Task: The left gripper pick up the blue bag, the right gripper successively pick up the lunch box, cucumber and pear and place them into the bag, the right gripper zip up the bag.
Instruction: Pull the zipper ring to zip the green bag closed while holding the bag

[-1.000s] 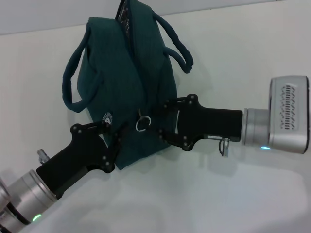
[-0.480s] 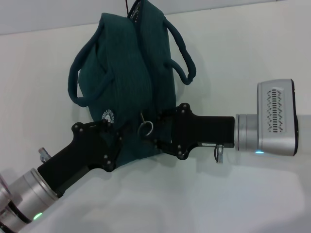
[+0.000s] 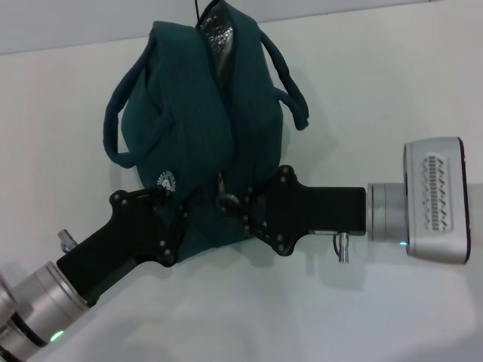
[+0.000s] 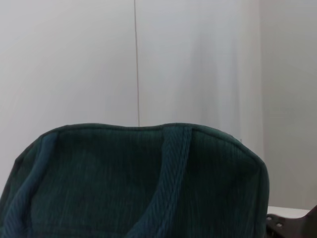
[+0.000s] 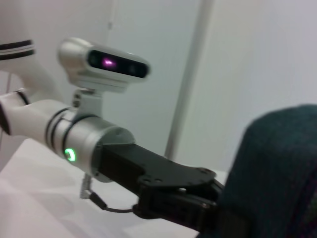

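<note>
**Both hands at the near end of the teal bag**

Over the white table (image 3: 392, 90), the large dark teal fabric bag with two padded loop handles (image 3: 192, 136) stands between the two arms in the head view. Its near end is largely covered by the two black claws. The left hand (image 3: 179, 219), a black two-fingered claw on a thick black arm with a silver wrist and a small green light, comes in from the lower left and pinches the bag's near corner; its fingertips are buried in the fabric, so the exact hold is hard to make out. The right hand (image 3: 234, 205), a black claw with a silver cylinder and pale grey slotted housing, reaches in from the right with its fingers closing at the zipper line, just beside the left hand. The metal ring pull shows just left of those fingers, and I cannot tell whether it is actually held.

At the far end of the bag the mouth gapes a little, showing a sliver of silver quilted lining (image 3: 219, 34); nothing inside can be seen. A small round white logo (image 3: 167, 182) sits on the bag's side just above the left hand, its lettering too small to read.

The left wrist view shows the bag's fabric and two handle straps against the white wall. The right wrist view shows the left arm's claw against the bag's edge, its fingertips cut off.
</note>
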`<state>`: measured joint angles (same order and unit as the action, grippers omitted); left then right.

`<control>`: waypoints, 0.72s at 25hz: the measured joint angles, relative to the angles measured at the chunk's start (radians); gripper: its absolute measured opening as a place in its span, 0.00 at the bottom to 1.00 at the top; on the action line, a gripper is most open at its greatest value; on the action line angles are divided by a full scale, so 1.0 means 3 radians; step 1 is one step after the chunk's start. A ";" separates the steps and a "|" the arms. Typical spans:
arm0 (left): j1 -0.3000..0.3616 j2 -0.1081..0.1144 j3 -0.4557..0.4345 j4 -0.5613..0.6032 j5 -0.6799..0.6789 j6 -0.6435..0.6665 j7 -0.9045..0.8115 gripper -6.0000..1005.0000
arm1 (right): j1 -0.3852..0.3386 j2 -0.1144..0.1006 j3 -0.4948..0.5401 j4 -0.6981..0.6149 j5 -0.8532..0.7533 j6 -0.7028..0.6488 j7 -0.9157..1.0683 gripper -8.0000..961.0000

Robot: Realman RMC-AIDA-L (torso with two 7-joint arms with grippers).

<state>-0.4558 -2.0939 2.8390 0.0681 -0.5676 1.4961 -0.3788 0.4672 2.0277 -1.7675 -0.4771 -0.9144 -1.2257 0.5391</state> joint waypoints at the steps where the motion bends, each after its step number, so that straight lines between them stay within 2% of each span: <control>1: 0.0006 0.0001 -0.0003 -0.0003 0.0000 0.0000 0.0000 0.07 | -0.0006 0.0000 -0.0007 -0.0001 0.0003 -0.0018 -0.0054 0.21; 6: 0.0007 0.0004 -0.0004 -0.0012 0.0000 0.0003 0.0000 0.07 | -0.0033 0.0000 -0.0047 -0.0009 0.0202 -0.0029 -0.0326 0.04; 18: -0.0014 0.0019 0.0006 -0.0059 0.0109 0.0003 -0.0008 0.07 | -0.0038 0.0000 -0.0063 -0.0088 0.0671 0.0012 -0.0972 0.02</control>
<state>-0.4600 -2.0882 2.8406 0.0502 -0.5349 1.4969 -0.3813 0.4557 2.0278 -1.7864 -0.5035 -0.7132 -1.2220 0.2476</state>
